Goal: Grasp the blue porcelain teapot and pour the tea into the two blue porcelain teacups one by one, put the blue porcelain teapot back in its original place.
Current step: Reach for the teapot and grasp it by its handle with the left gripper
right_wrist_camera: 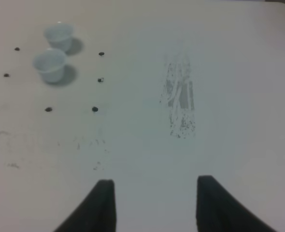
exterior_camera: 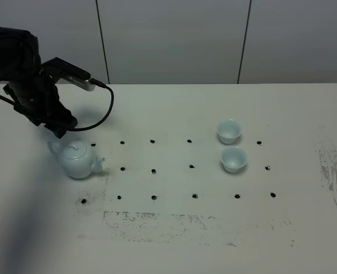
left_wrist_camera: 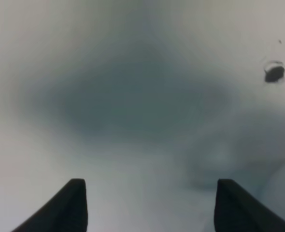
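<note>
The blue porcelain teapot (exterior_camera: 77, 160) stands on the left of the white table (exterior_camera: 174, 240), spout pointing right, lid on. My left gripper (exterior_camera: 58, 132) hangs just behind and left of it, close over its handle side. In the left wrist view that gripper (left_wrist_camera: 149, 186) is open, with only blurred table and shadow between its dark fingers (left_wrist_camera: 75, 203). The two blue porcelain teacups (exterior_camera: 228, 131) (exterior_camera: 233, 158) stand upright one behind the other right of centre, and show in the right wrist view (right_wrist_camera: 59, 35) (right_wrist_camera: 49, 64). My right gripper (right_wrist_camera: 154, 186) is partly shut, empty, well away from them.
Black dots (exterior_camera: 153, 170) mark a grid across the table. Scuffed grey patches lie near the front (exterior_camera: 157, 220) and at the right edge (exterior_camera: 334, 171). The left arm's cable (exterior_camera: 103, 108) loops above the teapot. A panelled wall (exterior_camera: 174, 40) stands behind the table.
</note>
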Motion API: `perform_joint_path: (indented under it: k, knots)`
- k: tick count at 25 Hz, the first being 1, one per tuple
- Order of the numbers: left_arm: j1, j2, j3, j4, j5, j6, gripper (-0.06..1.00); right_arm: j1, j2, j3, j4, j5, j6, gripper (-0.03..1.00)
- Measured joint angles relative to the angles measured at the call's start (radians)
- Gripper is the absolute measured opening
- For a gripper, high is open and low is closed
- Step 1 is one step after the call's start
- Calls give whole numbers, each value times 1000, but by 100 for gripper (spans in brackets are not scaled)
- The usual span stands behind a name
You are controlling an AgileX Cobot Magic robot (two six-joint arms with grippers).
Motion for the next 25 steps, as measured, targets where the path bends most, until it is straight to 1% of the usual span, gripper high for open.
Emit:
perform_joint_path:
  k: [2,3,5,7,9,12,15,17,20,25]
  knots:
    - [6,-40,20,-2,-28,-15,54,0,0,0,0,0,0,37]
    - [10,-74,55,-2,-51,-20,54,0,0,0,0,0,0,37]
    - [20,-154,164,-4,-146,-25,54,0,0,0,0,0,0,37]
    - [34,-242,303,-7,-253,-32,54,0,0,0,0,0,0,37]
    - [54,-301,404,-39,-361,-50,54,0,0,0,0,0,0,37]
    - [84,-333,488,-99,-455,-125,54,0,0,0,0,0,0,37]
    - [88,-325,541,-138,-501,-192,54,0,0,0,1,0,0,37]
    - [91,-309,557,-170,-531,-206,54,0,0,0,1,0,0,37]
    - [94,-270,559,-216,-560,-211,54,0,0,0,1,0,0,37]
    - [94,-235,560,-212,-539,-179,54,0,0,0,1,0,0,37]
